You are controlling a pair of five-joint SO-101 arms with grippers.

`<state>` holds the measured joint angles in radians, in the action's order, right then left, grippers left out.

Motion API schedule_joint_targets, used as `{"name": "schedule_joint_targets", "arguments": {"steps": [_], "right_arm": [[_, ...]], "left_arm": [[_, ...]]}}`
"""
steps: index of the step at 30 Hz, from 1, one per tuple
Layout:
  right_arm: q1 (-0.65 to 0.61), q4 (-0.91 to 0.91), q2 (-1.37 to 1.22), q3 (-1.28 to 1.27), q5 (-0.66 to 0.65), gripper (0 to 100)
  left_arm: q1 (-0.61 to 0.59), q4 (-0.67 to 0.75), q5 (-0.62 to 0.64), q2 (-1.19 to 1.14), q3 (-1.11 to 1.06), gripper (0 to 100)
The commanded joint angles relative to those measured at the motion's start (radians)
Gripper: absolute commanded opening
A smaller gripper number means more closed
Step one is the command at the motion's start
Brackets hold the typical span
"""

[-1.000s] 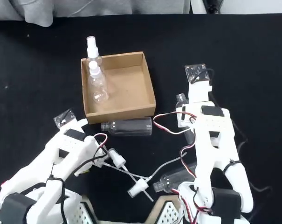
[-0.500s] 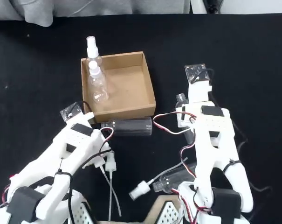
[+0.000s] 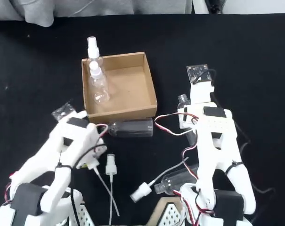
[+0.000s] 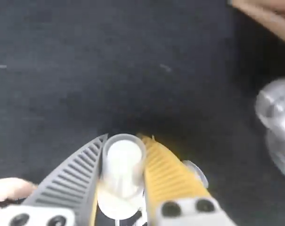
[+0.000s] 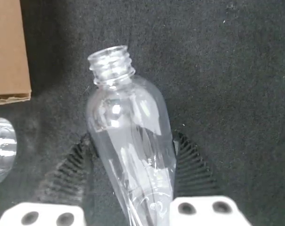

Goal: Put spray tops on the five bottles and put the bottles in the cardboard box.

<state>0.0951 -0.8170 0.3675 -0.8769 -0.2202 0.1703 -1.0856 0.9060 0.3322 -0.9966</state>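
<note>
Near cardboard box point(image 3: 121, 113), L gripper point(image 4: 123, 141), clamped on spray top point(image 4: 122, 165), has yet to lift it; R gripper point(image 5: 133, 139) grasps open bottle point(image 5: 118, 94), awaiting cap.

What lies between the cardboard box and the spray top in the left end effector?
A capless bottle on its side, beside the box, in the high view.

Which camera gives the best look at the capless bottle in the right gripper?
The right wrist view: the capless bottle appears large there, threaded open neck plain, with the right gripper shut around its body. In the high view its neck pokes out beside that gripper. The left wrist view faces a spray top instead.
</note>
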Motion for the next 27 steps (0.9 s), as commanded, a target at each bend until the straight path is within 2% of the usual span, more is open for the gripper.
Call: {"name": "schedule_joint_targets", "arguments": {"steps": [1,7,19,27], "right_arm": [[0.043,0.021,-0.007,0.084,-0.003,8.1],[0.041,0.021,-0.007,0.084,-0.003,8.1],[0.041,0.018,-0.007,0.082,-0.003,8.1],[0.04,0.02,-0.007,0.082,-0.003,8.0]], "left_arm": [[-0.091,-0.069,-0.054,0.012,0.088,3],[-0.14,-0.126,-0.077,0.11,0.136,3],[-0.145,-0.117,-0.077,0.669,0.065,3],[-0.131,-0.083,-0.077,0.821,0.068,3]]}}
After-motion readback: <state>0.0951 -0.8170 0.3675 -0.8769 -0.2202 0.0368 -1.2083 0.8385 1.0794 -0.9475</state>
